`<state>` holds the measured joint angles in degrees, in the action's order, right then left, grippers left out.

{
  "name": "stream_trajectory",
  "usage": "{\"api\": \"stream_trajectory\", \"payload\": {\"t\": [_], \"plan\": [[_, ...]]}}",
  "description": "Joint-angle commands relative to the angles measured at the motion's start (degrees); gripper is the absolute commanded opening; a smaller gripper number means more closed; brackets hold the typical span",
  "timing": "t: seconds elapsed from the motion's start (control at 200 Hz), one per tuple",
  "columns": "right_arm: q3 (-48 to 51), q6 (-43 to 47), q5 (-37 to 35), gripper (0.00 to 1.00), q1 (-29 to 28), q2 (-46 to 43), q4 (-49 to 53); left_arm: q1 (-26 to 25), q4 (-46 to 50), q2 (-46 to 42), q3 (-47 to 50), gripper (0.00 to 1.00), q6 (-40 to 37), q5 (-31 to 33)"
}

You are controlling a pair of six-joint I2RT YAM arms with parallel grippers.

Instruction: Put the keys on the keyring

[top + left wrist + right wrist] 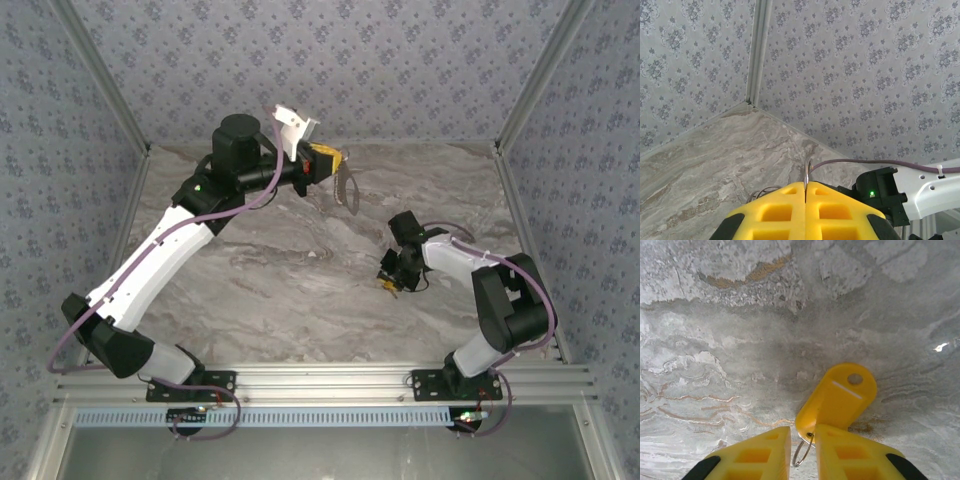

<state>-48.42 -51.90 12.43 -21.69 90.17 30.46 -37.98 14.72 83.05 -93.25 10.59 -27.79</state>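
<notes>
Your left claw (806,184) was shut tight on the keyring (807,172). In the left wrist view the thin metal ring stood edge-on, pinched between the two yellow fingers, with its upper arc poking out above them. From the overhead camera, that arm was stretched to the far side of the table (280,270), near the back wall, and the ring hung down from the claw.

Your right claw (802,432) was down low over the table, right of centre and well apart from the left one. Its jaws stood a narrow gap apart. The key (840,395), which had a yellow head with a round hole at its far end, lay just beyond the fingertips. Its near end and a small wire loop (801,454) sat in that gap. I could not tell whether the fingers were actually pinching it.
</notes>
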Motion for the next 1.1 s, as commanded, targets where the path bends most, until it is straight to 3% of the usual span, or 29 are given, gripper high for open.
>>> {"api": "stream_trajectory", "payload": {"t": [0.0,0.22,0.335,0.53,0.62,0.814,1.094], "plan": [[-0.7,-0.53,0.19,0.2,-0.43,0.59,0.83,0.34,-3.47,-0.87,0.17,0.0,0.51,-1.43],[-0.44,-0.35,0.31,0.11,-0.44,0.36,0.83,0.38,-3.65,-0.91,0.18,0.0,0.74,-1.54],[-0.36,-0.06,0.5,0.0,-0.36,-0.1,1.16,0.38,-3.71,-0.94,0.24,0.0,0.75,-1.57],[-1.53,2.29,1.81,0.0,1.17,-5.74,3.39,0.39,-3.65,-0.94,0.18,0.0,0.68,-1.48],[-2.15,3.91,4.64,0.0,3.24,-11.68,1.7,0.44,-3.69,-1.12,0.04,0.0,0.6,-1.11],[-4.14,5.24,18.06,0.0,9.27,-24.28,-10.6,0.1,-4.08,-1.92,-0.28,0.0,-0.27,-0.59],[-12.84,0.6,30.86,0.0,13.12,-28.84,-30.63,-2.23,-3.52,-1.34,-2.68,0.0,-2.35,-1.62]]}}
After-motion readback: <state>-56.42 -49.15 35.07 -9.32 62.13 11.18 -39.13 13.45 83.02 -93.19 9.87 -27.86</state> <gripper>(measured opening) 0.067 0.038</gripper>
